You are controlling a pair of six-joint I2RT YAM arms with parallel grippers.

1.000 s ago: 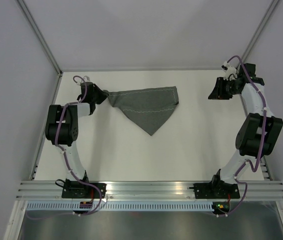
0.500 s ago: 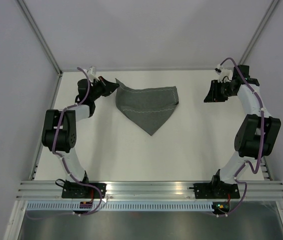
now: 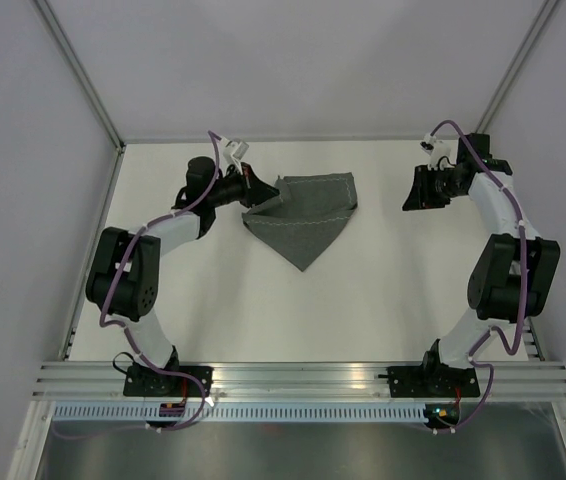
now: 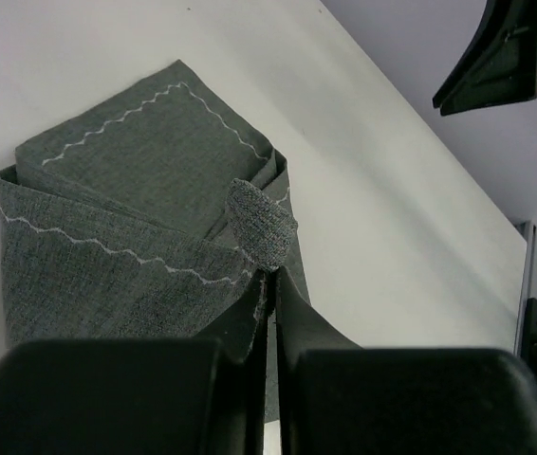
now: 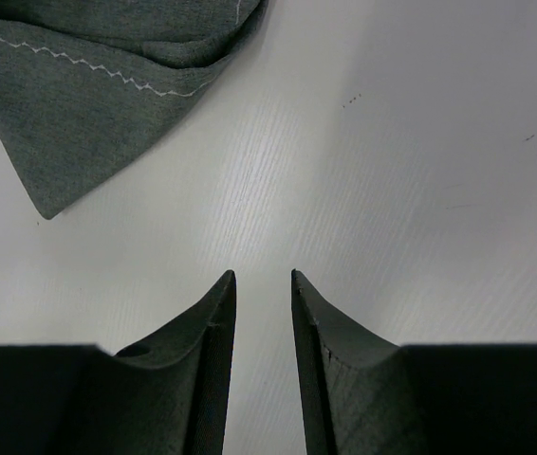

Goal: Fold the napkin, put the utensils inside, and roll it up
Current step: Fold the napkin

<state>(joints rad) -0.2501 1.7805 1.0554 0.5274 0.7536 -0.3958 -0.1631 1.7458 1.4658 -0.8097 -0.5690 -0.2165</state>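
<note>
On the left of the white table (image 3: 213, 300), the left gripper (image 3: 260, 192) is clamped tight on one corner of the napkin (image 3: 308, 215), holding that corner raised above the cloth's left side. The wrist view shows a nub of grey fabric poking up between the closed fingers. The napkin lies mid-table toward the far edge, already doubled into a rough triangle with its tip pointing at the arm bases.

It looks light, limp and grippy. It should drape and bunch rather than hold a crease, so a hem corner beside the pale stitched line (image 4: 136, 254) is the best hold. Bare table lies in front of it and to its right.

Further right, well apart from the cloth, the right gripper (image 3: 418, 190) hovers with fingers partly spread, holding nothing. No fork shows in any view.
</note>
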